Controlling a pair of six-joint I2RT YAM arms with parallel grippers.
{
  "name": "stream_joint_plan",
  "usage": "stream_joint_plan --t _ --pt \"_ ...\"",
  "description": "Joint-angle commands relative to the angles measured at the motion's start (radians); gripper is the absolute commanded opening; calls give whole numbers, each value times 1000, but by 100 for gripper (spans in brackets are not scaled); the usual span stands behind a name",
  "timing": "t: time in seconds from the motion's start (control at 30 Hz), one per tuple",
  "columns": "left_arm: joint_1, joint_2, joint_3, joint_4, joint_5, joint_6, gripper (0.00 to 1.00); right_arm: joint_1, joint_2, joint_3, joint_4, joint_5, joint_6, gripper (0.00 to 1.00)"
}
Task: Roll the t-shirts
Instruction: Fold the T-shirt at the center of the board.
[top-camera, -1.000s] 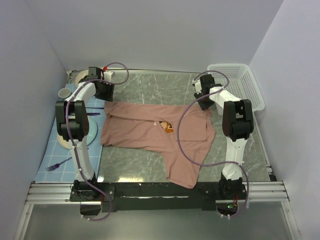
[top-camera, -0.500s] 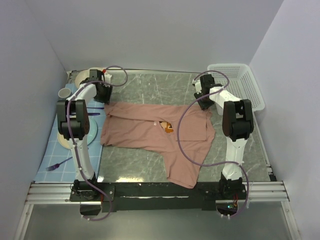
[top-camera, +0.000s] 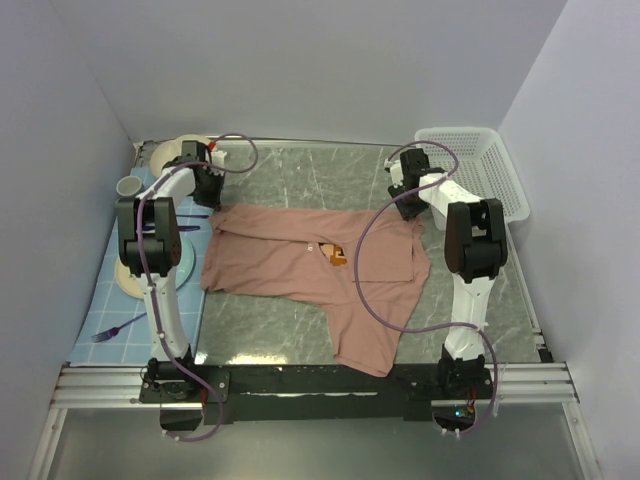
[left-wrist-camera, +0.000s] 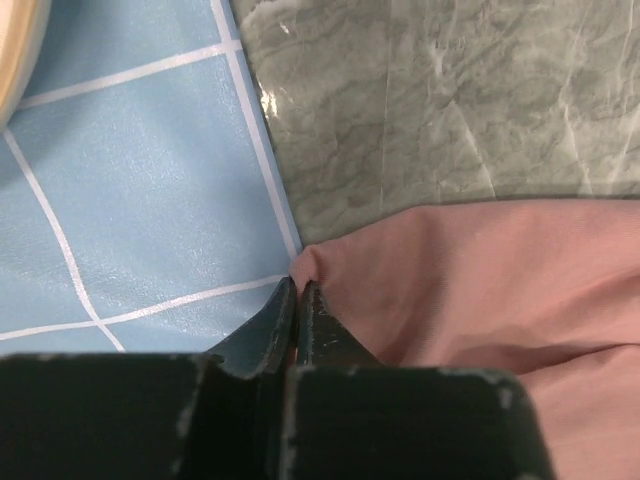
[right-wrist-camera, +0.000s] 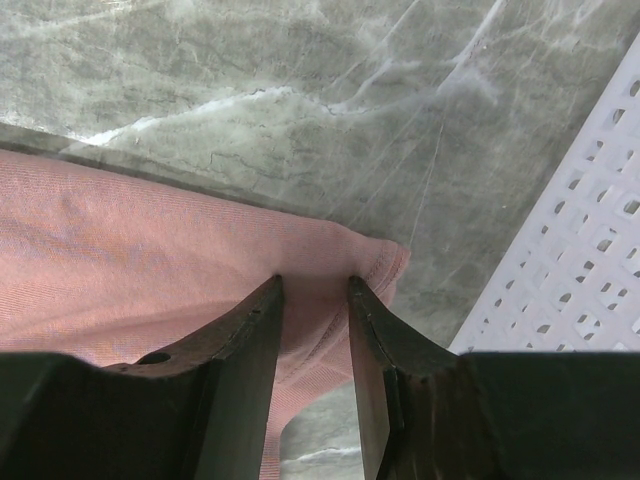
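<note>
The salmon-pink t-shirt (top-camera: 290, 262) lies spread flat on the grey marbled table, its small orange chest print (top-camera: 336, 257) facing up. My left gripper (top-camera: 208, 190) is at the shirt's far left corner. In the left wrist view the left gripper (left-wrist-camera: 300, 285) is shut, pinching a small fold of the t-shirt (left-wrist-camera: 480, 270) at the blue mat's edge. My right gripper (top-camera: 408, 208) is at the far right corner. In the right wrist view the right gripper (right-wrist-camera: 313, 285) stands open, its fingers straddling the hemmed corner of the t-shirt (right-wrist-camera: 150, 250).
A white slotted basket (top-camera: 480, 170) stands at the far right, close beside the right gripper, its wall (right-wrist-camera: 570, 260) near the fingers. A blue tiled mat (top-camera: 120, 300) on the left carries a plate (top-camera: 187, 262), a cup (top-camera: 130, 185) and a fork (top-camera: 115, 328).
My left gripper has gone from open to shut, taking hold of the shirt's far left corner. The right arm and the shirt have stayed where they were.
</note>
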Motion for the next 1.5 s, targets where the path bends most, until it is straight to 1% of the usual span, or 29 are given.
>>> stream_joint_plan --t 0.0,0.13,0.27,0.37,0.43,0.57,0.73,0.9,1.07,1.17,1.3,1.47 --pt "1 -6 35 15 -22 16 1 3 -48 43 8 0 -1 42" --pt "25 -61 20 24 -50 44 1 3 -45 63 17 14 -17 42" --pt "52 -130 -9 19 -67 108 1 3 -42 63 22 12 -15 42" --pt "67 -149 -19 6 -67 129 1 2 -36 63 37 15 -9 43" --pt "69 -150 -17 -10 -64 136 1 5 -13 82 37 27 -6 45" --pt "70 -155 -17 -10 -101 151 1 5 24 117 40 38 -12 46" --pt "69 -135 -2 -49 -29 137 1 2 67 174 8 -35 11 49" --pt "55 -129 7 -50 -19 126 1 -1 139 272 -88 -63 46 48" --pt "55 -127 12 -53 -38 137 1 0 154 301 -124 -43 51 46" --pt "55 -127 12 -50 -39 137 1 -3 130 288 -124 -48 49 46" --pt "55 -126 10 -48 -33 130 1 -6 71 228 -72 -92 57 47" --pt "55 -130 4 -47 -33 137 1 -4 50 225 -86 -111 68 47"
